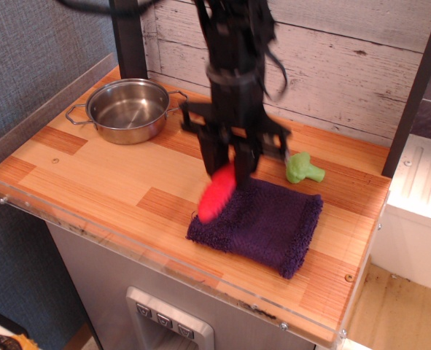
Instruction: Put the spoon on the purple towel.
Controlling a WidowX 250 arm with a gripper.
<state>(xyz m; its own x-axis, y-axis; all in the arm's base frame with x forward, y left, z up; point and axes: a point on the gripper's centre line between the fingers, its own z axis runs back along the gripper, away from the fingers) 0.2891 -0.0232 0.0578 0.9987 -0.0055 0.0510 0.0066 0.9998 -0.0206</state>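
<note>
My gripper [228,162] is shut on the spoon [215,195], whose thick red ribbed handle hangs down and to the left from the fingers. Its upper end is hidden between the fingers. The spoon is blurred by motion and hangs over the left part of the purple towel [266,226], its lower end at the towel's left edge; I cannot tell if it touches the cloth. The towel lies flat on the front right of the wooden counter.
A steel pot [127,109] with two handles stands at the back left. A green toy broccoli [303,168] lies just right of my gripper, behind the towel. A white plank wall runs along the back, and a clear lip edges the counter front [164,257].
</note>
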